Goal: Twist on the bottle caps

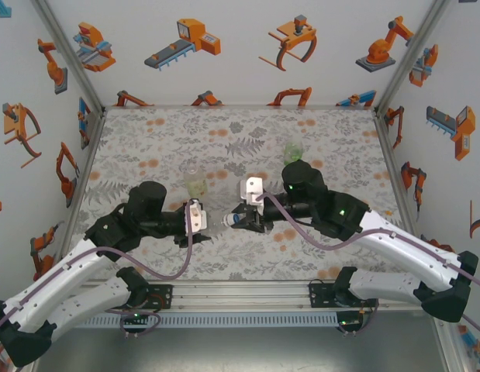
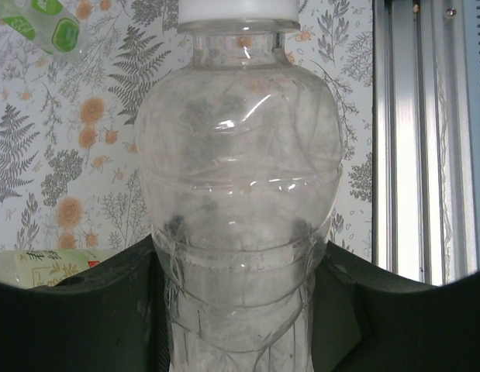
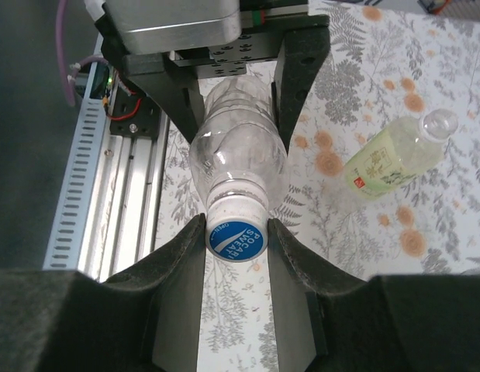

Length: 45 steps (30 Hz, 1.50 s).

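The colourless bottle (image 2: 240, 178) is held tilted above the table, cap end higher, between both arms. My left gripper (image 2: 240, 267) is shut on its lower body, one dark finger (image 2: 84, 310) on each side. A whitish bottle cap (image 3: 236, 232) with a blue printed top sits on the bottle's neck. My right gripper (image 3: 236, 239) is shut on that cap, both pads touching its sides. In the top view the cap (image 1: 227, 222) lies between the left gripper (image 1: 196, 216) and the right gripper (image 1: 241, 220). The yellowish bottle (image 1: 195, 186) and the green bottle (image 1: 294, 149) rest on the table farther back.
The yellowish bottle (image 3: 391, 159) lies on the flowered table cloth (image 1: 146, 147) just beyond the two grippers. An aluminium rail (image 1: 240, 294) runs along the near edge below the held bottle. Printed walls (image 1: 224, 46) close in the back and both sides.
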Tool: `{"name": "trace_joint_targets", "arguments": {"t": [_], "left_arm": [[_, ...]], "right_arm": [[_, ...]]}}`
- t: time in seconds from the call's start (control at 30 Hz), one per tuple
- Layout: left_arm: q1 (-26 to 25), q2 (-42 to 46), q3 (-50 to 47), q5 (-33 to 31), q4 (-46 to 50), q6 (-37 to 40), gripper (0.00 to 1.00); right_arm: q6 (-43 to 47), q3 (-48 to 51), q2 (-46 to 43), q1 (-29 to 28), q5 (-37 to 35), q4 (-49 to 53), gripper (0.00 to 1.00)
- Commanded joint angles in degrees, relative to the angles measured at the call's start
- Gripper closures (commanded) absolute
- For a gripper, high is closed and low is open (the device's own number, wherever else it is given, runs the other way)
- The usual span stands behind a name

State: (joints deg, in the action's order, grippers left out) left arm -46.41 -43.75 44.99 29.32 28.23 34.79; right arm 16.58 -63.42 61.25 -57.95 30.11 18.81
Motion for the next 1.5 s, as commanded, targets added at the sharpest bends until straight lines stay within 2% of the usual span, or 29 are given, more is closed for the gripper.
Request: {"name": "trace_joint_targets", "arguments": {"t": [0.0,0.17,0.33,0.47,0.57,0.63,0.73,0.9,1.0,1.1,1.3,1.4,1.47], "left_arm": [[-0.22,0.47,2.16,1.02,-2.72,-0.45,1.0],[-0.26,0.14,1.76,0.08,-3.76,-0.11,1.0],[-0.26,-0.36,0.66,-1.44,-6.85,-0.52,1.0],[-0.26,-0.66,-0.08,-2.63,-8.61,-0.6,1.0],[-0.26,-1.11,-0.21,-2.69,-8.63,-0.33,1.0],[-0.26,-1.43,-0.34,-2.57,-8.68,-0.06,1.0],[-0.26,-1.87,-0.43,-2.25,-8.58,0.12,1.0],[-0.26,-2.07,-0.79,-1.77,-8.61,0.11,1.0],[-0.26,-1.96,-0.91,-1.39,-8.48,0.15,1.0],[-0.26,-1.87,-0.95,-0.96,-8.32,0.13,1.0],[-0.26,-1.63,-0.79,1.36,-7.47,0.73,1.0],[-0.26,-1.59,-0.31,2.21,-6.58,0.72,1.0],[-0.28,-1.27,-0.17,2.58,-5.9,0.81,1.0]], "right_arm": [[-14.42,-0.26,1.01,-0.57,-4.83,-3.17,1.0],[-44.95,0.56,2.7,-0.58,-11.91,-5.9,1.0],[-75.38,-1.34,5.38,-0.57,-19.59,2.32,1.0],[-91.64,0.73,5.55,-0.58,-22.28,3.3,1.0],[-94.99,2.18,5.84,-0.57,-22.39,-1.12,1.0],[-94.62,1.62,6.33,-0.58,-22.47,-1.58,1.0],[-91.5,0.7,5.61,-0.58,-23.86,-0.69,0.88],[-77.97,-2.97,2.98,-0.49,-27.19,3.28,0.52],[-69.42,-5.76,1.91,-0.42,-27.95,6.12,0.37],[-61.32,-7.55,1.18,-0.25,-27.73,7.02,0.33],[-44.44,-8.89,0.36,-0.05,-26.45,7.03,0.35],[-32.37,-9.33,0.27,0.0,-21.7,6.86,0.36],[-22.23,-9.09,-0.12,-0.05,-15.89,6.6,0.36]]}}
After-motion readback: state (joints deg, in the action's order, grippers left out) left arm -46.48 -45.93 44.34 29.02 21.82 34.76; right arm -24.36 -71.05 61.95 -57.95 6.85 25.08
